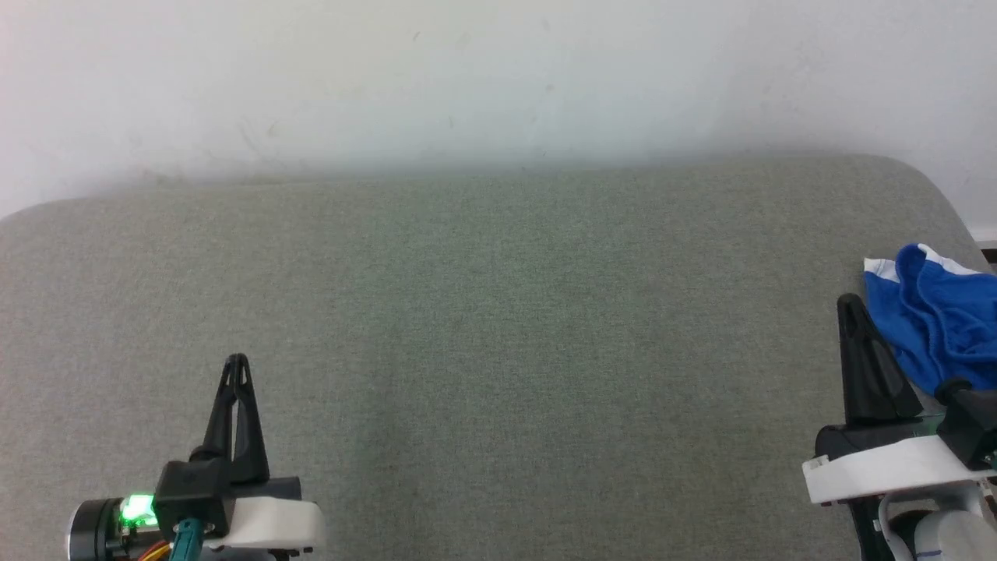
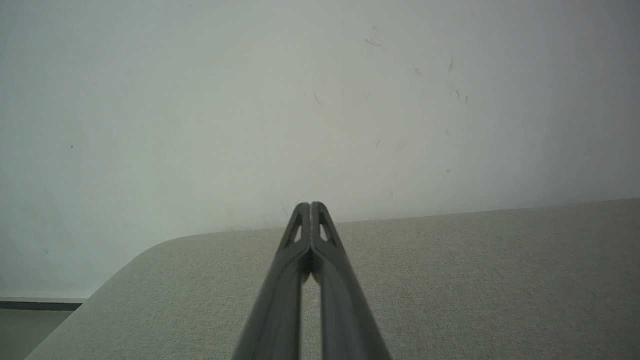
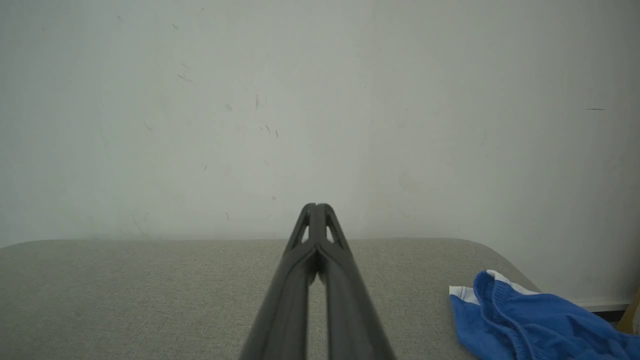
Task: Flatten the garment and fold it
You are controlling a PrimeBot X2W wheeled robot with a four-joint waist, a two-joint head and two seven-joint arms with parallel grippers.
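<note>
Head view, crumpled blue garment (image 1: 938, 319), grey woven surface (image 1: 498, 327)

Surface (image 1: 498, 351): runs from left to right across the head view, its far edge against the wall (image 1: 498, 78).
Wall: upright behind the surface.
Garment (image 1: 938, 319): lies on the surface at its far right, near the right rear corner, and is cut off by the head view's right edge.
Left gripper (image 1: 237, 363): over the near left of the surface, pointing at the wall, well apart from the garment.
Right gripper (image 1: 850, 301): over the near right, just left of the garment.
Floor (image 2: 25, 327): below the surface's left rear corner.
</note>
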